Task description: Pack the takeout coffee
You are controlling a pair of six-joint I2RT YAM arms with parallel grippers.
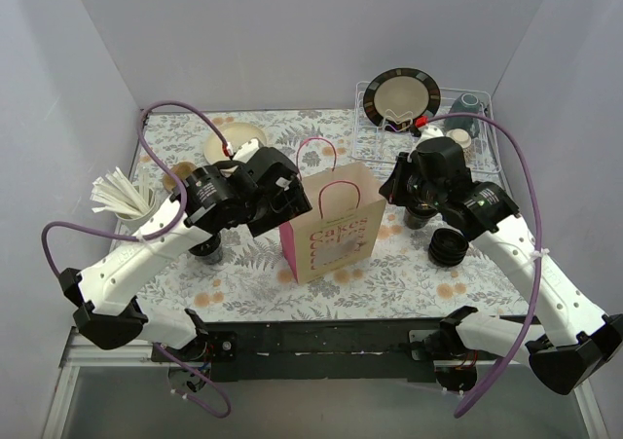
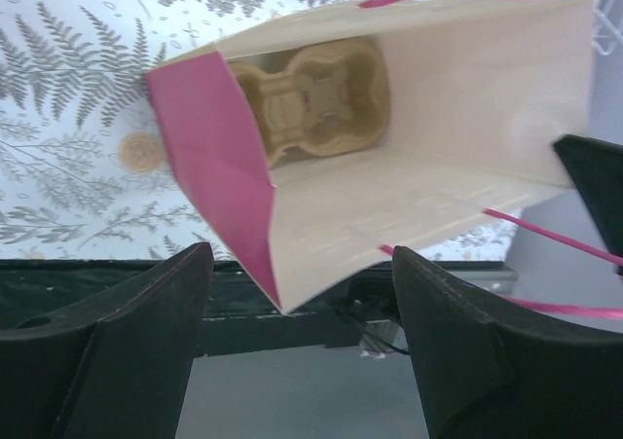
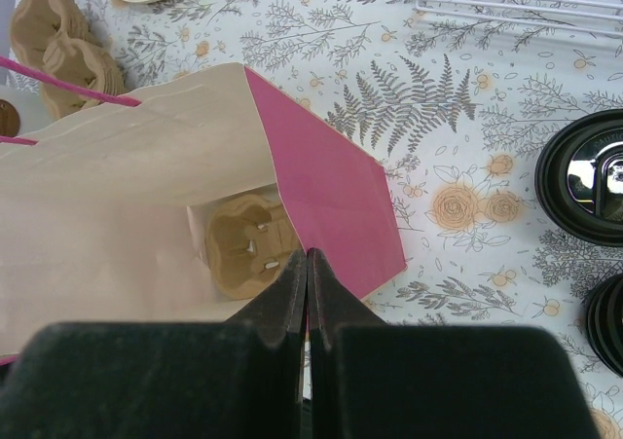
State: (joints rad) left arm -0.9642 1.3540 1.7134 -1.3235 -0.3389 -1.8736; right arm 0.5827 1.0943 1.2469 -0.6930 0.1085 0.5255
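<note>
The paper bag (image 1: 336, 227) stands upright mid-table, cream with pink sides and pink handles. A brown cup carrier (image 2: 311, 98) lies on its bottom and also shows in the right wrist view (image 3: 243, 254). My left gripper (image 2: 302, 342) is open, level with the bag's left rim; the rim's corner lies between the fingers, untouched. My right gripper (image 3: 308, 254) is shut on the rim of the bag's pink right side (image 3: 331, 191). The takeout coffee (image 3: 592, 181), a black cup with a round black lid, stands on the table right of the bag, partly hidden under my right arm in the top view (image 1: 421, 217).
A low stack of black lids (image 1: 448, 248) lies right of the bag. A cup with a black lid (image 1: 207, 250) stands under my left arm. A cup of white stirrers (image 1: 122, 198) is far left, with a cream bowl (image 1: 234, 143) behind. A dish rack (image 1: 428, 118) is back right.
</note>
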